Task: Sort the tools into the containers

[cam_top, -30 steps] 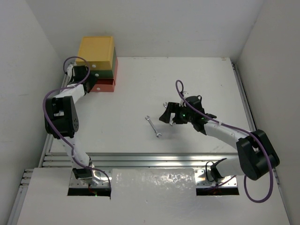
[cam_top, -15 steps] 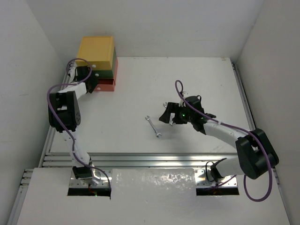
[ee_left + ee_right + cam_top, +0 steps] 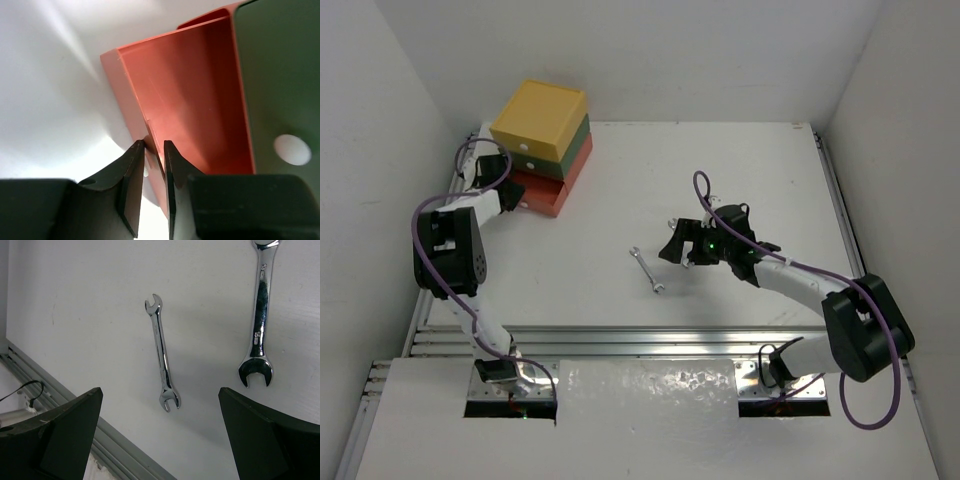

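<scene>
At the upper left of the overhead view, the left tool (image 3: 153, 147) pinches the front wall of the open red drawer (image 3: 190, 100) at the bottom of the stack (image 3: 540, 115). Mid-frame, the right tool (image 3: 685, 250) hangs spread wide above a small wrench (image 3: 161, 352) and a larger wrench (image 3: 259, 315) — both flat on the worktop (image 3: 750, 160).

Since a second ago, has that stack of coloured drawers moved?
Yes. The drawer stack has twisted and slid right, away from the left wall.
</scene>
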Action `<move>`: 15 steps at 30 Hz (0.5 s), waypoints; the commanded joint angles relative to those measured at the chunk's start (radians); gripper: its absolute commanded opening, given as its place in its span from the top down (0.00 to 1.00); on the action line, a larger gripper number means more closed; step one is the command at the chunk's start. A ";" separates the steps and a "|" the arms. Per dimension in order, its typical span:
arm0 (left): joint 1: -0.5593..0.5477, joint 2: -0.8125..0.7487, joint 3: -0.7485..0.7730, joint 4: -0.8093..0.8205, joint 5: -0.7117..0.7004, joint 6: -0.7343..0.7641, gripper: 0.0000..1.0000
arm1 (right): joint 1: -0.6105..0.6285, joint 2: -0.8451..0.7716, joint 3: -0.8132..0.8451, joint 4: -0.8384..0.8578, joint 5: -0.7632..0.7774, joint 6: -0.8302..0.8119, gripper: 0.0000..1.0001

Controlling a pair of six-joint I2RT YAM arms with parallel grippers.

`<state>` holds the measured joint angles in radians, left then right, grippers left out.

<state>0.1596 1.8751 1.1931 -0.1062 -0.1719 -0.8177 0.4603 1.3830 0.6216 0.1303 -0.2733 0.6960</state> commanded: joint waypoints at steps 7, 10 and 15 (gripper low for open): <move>-0.008 -0.060 -0.081 0.089 0.092 -0.043 0.82 | -0.002 0.031 0.058 0.028 -0.040 -0.022 0.01; -0.006 -0.134 -0.147 0.137 0.094 -0.054 0.68 | 0.006 0.096 0.145 -0.045 -0.075 -0.077 0.01; -0.011 -0.214 -0.223 0.180 0.135 -0.066 0.55 | 0.133 0.262 0.336 -0.266 0.055 -0.249 0.04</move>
<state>0.1558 1.7363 0.9901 -0.0032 -0.0803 -0.8673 0.5133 1.5772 0.8352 -0.0082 -0.2867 0.5804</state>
